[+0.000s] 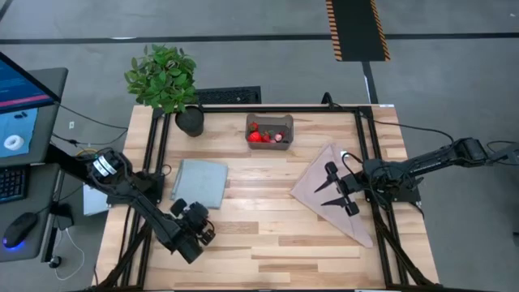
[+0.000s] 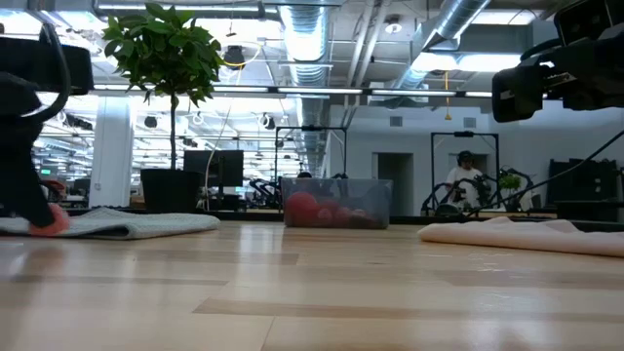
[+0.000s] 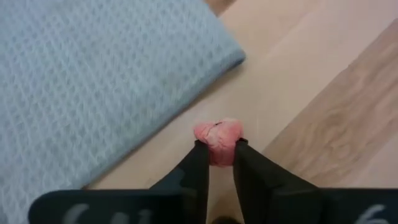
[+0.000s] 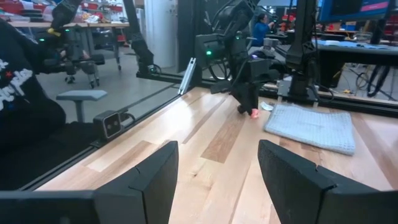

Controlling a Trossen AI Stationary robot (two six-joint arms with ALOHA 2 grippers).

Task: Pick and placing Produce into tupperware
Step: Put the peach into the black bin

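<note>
Produce is split between two places on the bench (image 1: 268,243). One small pinkish-red piece (image 3: 218,140) sits pinched between the fingers (image 3: 194,171) of the left gripper (image 3: 216,149), right down at the wooden surface just off the corner of the pale blue-grey mat (image 1: 199,182), toward the bench's near-left corner. From the low view the same piece shows as a red spot (image 2: 47,220) touching the mat's edge under the dark arm. The remaining red pieces, one bigger and brighter than the others (image 1: 255,136), lie inside the tupperware (image 1: 286,123), which stands at the middle of the far edge. Beside it, at the far-left corner, is a leafy potted plant (image 1: 165,79). The right gripper (image 1: 338,187) hangs over a beige cloth (image 1: 312,184) near the right edge, its fingers (image 4: 150,177) spread apart with nothing between them. A person (image 4: 25,99) in dark clothing sits off the bench's side, seen from the right wrist.
</note>
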